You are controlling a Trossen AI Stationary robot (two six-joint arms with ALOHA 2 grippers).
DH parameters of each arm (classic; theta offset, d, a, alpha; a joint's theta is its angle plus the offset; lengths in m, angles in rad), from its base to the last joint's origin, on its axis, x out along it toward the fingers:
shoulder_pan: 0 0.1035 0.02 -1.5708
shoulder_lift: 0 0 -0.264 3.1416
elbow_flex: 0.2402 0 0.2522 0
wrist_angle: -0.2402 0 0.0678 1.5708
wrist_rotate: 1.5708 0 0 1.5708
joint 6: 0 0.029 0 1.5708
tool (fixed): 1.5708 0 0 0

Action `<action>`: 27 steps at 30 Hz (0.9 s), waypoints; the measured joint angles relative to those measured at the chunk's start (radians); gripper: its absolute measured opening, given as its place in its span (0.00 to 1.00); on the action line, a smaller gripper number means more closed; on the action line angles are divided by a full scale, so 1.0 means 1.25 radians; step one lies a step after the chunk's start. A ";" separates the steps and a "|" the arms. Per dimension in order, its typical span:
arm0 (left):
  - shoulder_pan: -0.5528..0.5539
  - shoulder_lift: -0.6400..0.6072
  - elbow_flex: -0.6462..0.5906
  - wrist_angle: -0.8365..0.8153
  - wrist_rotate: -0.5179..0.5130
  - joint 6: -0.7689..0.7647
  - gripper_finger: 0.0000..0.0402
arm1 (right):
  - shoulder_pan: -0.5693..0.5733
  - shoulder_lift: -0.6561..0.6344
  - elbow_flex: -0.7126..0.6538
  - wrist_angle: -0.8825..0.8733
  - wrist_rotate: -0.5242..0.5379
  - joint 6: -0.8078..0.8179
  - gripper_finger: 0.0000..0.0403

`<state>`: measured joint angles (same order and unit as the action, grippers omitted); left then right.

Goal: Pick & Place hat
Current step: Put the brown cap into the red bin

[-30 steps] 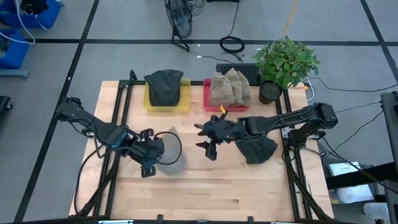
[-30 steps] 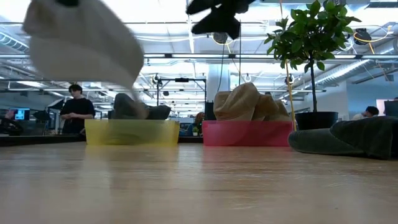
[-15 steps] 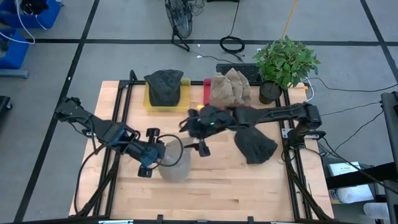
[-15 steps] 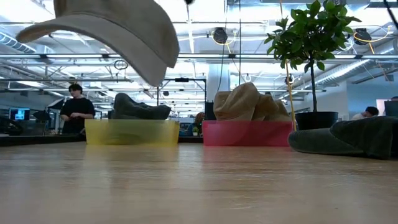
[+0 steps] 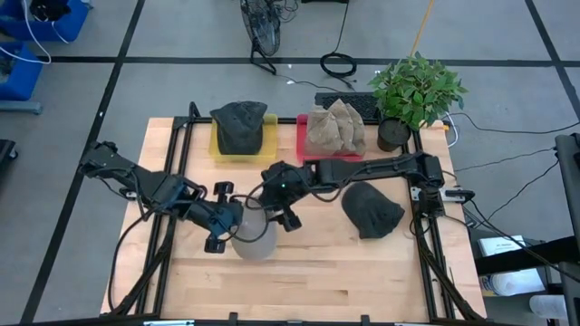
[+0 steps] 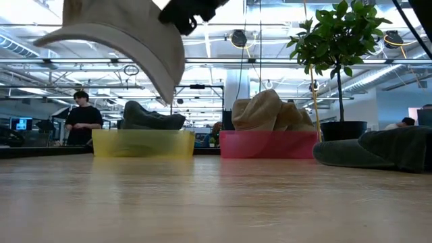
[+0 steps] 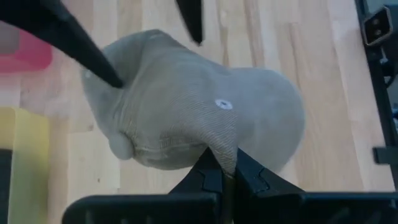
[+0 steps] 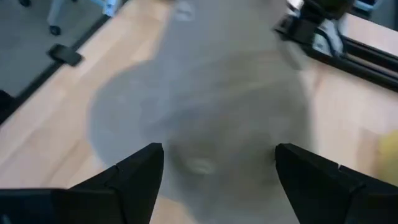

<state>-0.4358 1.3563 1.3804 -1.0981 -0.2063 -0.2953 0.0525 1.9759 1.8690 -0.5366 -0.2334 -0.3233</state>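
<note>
Above the table (image 5: 317,272), our left pincer (image 7: 222,169) pinches the grey hat (image 5: 252,237) in the air. Our right pincer (image 5: 276,206) is open beside it, ready to take it.

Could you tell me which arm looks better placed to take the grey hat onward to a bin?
Probably the right. The left gripper is shut on the grey hat, while the right gripper is open beside it and sits nearer the yellow bin and red bin.
</note>
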 joint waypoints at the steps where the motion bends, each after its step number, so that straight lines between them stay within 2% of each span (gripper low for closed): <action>1: 0.000 0.000 0.000 0.000 -0.004 -0.002 0.02 | -0.006 0.000 0.000 -0.003 0.000 0.000 0.72; 12: -0.003 -0.001 0.000 0.001 -0.030 0.003 0.02 | -0.023 -0.001 -0.105 0.035 -0.011 0.001 0.72; 17: -0.003 -0.002 0.000 0.004 -0.070 0.005 0.02 | -0.003 0.000 -0.155 0.149 -0.070 0.065 0.70; 22: 0.011 -0.003 0.000 0.005 -0.079 -0.003 0.02 | 0.025 0.000 -0.177 0.287 -0.087 0.139 0.59; 27: 0.028 -0.003 0.000 0.003 -0.111 -0.025 0.02 | 0.048 0.000 -0.177 0.311 -0.072 0.166 0.39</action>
<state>-0.4009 1.3525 1.3808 -1.0941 -0.3456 -0.3269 0.1127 1.9757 1.6482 -0.1477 -0.3232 -0.1163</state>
